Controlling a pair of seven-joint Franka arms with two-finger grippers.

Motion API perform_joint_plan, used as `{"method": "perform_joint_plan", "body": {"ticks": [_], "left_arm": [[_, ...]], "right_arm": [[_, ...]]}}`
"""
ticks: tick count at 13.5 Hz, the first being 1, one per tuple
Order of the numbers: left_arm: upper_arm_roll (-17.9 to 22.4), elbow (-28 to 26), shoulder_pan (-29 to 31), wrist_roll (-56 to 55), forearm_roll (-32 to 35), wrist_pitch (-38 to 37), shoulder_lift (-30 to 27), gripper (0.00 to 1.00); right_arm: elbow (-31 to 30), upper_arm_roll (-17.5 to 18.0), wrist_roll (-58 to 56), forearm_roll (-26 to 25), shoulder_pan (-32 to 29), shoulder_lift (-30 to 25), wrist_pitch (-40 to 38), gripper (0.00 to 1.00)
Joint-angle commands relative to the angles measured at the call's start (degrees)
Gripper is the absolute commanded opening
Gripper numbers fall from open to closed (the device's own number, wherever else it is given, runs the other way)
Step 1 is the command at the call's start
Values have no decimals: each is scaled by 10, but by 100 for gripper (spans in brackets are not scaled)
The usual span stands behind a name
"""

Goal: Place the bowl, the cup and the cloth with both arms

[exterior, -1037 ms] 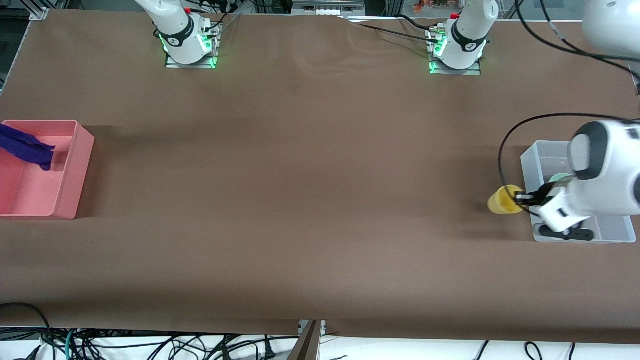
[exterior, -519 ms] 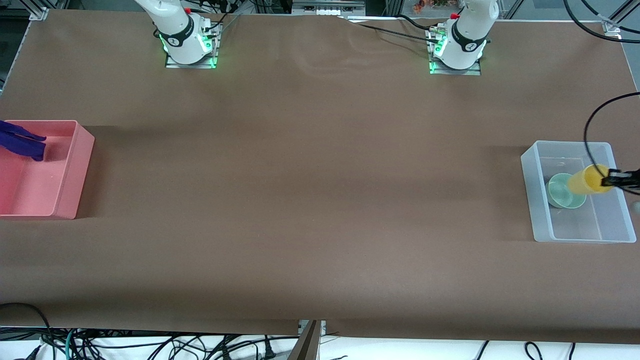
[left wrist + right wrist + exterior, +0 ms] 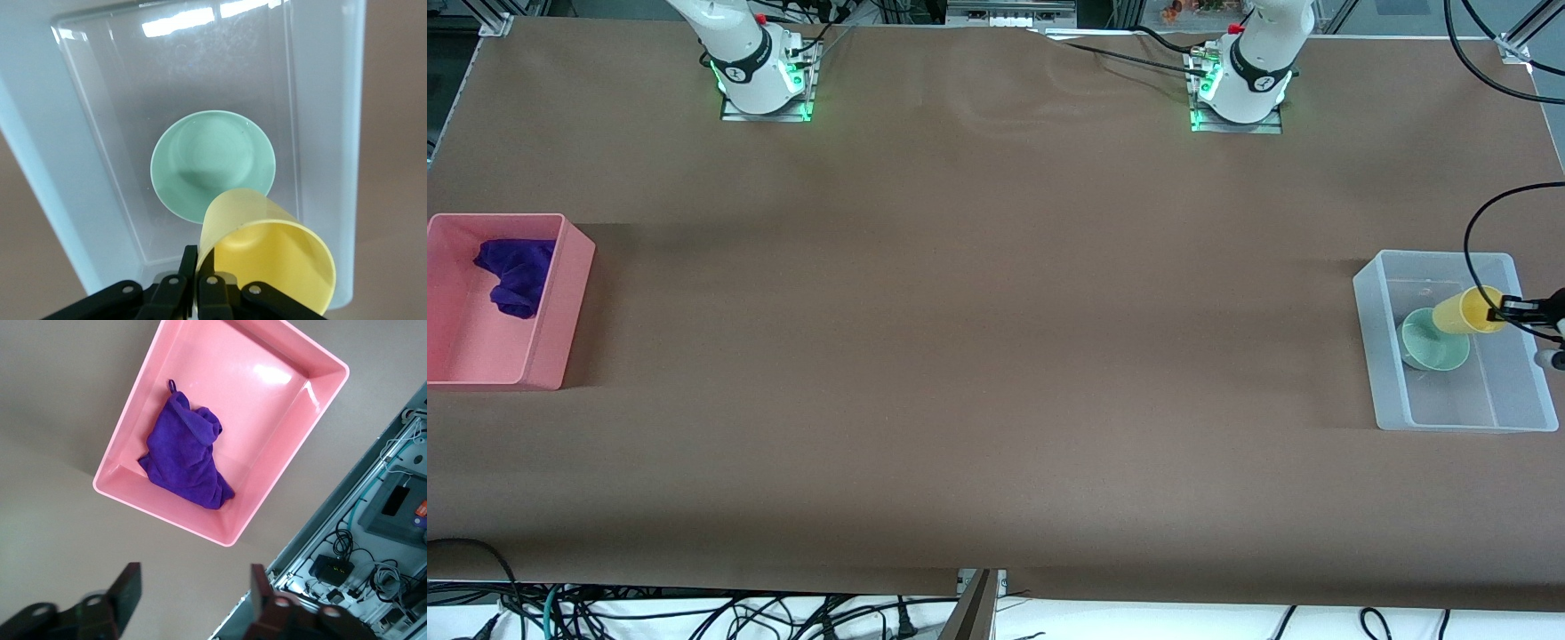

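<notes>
Brown paper covers my tabletop [image 3: 978, 356], with cables hanging along its edge nearest the front camera, and at the right arm's end I see the pink bin [image 3: 551, 329] with the cloth [image 3: 514, 274] crumpled inside it toward the wall nearer the bases. My right pincer [image 3: 193, 600] hangs above that bin with its fingers spread apart and nothing between them. At the left arm's end sits the clear bin [image 3: 1383, 391] with the bowl [image 3: 1432, 342] on its floor, and over it my left pincer [image 3: 1513, 311] is clamped on the rim of the cup [image 3: 1463, 313], which tilts on its side just above the bowl.
</notes>
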Motion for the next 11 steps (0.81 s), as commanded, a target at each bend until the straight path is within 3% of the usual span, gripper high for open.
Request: {"method": "perform_joint_plan", "body": {"ticks": [1, 5, 9, 11], "left_arm": [[-7, -79, 23, 23, 14, 79, -17, 0], [-8, -123, 41, 34, 14, 145, -12, 0], [-12, -113, 37, 30, 7, 142, -15, 0], [-13, -101, 36, 27, 3, 144, -15, 0]], "right_arm": [[0, 7, -4, 39, 0, -11, -6, 99], [-2, 17, 1, 136, 25, -12, -53, 99], [1, 84, 172, 140, 32, -33, -57, 99], [4, 134, 267, 137, 32, -44, -76, 99]]}}
